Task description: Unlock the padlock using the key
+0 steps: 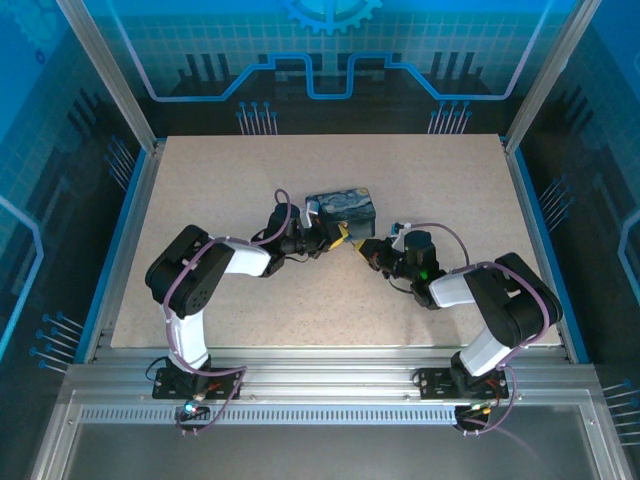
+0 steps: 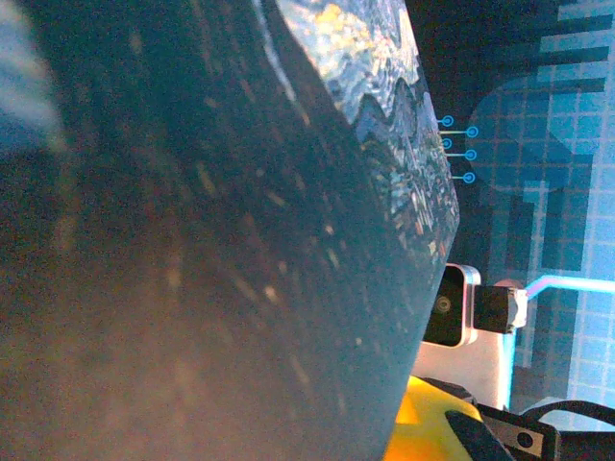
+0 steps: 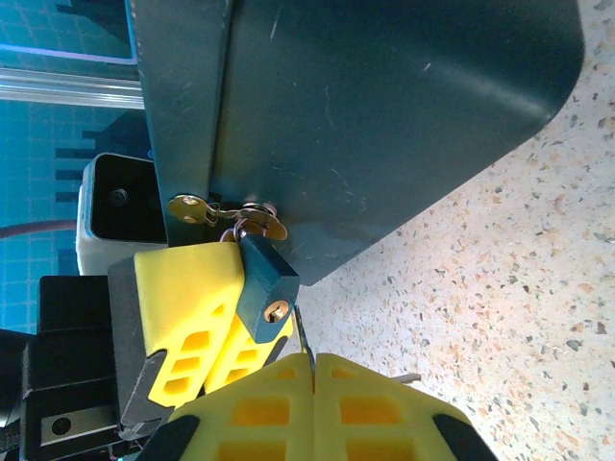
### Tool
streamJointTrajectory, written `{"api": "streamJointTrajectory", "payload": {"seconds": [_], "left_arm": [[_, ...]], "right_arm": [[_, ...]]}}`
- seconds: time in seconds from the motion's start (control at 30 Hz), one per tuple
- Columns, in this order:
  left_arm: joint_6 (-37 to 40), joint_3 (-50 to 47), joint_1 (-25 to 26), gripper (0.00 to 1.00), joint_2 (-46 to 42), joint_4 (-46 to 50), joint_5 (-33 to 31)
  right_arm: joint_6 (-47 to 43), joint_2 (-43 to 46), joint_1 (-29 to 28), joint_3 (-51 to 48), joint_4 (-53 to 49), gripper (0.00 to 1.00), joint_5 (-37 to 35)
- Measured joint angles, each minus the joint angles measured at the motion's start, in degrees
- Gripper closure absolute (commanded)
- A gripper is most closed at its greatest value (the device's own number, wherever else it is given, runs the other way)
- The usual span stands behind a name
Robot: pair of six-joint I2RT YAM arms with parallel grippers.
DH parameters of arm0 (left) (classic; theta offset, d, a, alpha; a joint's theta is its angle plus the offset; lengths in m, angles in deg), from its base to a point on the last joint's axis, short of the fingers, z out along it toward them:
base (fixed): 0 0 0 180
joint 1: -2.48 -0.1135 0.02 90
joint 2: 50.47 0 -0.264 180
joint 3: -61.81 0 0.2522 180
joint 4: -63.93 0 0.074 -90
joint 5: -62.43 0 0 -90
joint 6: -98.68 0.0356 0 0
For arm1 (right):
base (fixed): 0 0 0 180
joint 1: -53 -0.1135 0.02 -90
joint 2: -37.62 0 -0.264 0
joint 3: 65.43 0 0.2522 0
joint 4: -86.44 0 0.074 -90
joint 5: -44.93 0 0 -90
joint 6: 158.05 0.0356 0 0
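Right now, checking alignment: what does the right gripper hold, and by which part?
The right gripper pinches the key at its head end; blade points at the padlock.

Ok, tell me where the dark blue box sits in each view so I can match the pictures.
Top external: the dark blue box sits just above the picture's middle.
Left wrist: the box looms across left and centre, swirly painted face at upper right.
Right wrist: its plain dark side spans the top, the padlock clipped at its lower left.
Shared landmark: the blue gridded backdrop, at top, right and left respectively.
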Motion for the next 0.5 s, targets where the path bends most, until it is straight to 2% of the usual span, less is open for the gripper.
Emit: {"api": "streamJointTrajectory", "payload": {"seconds": [0.5], "left_arm": [[-0.42, 0.00, 0.00, 1.00, 0.42, -1.27, 0.02]], "right_arm": [[0.00, 0.55, 0.00, 0.00, 0.00, 1.00, -0.70]]}}
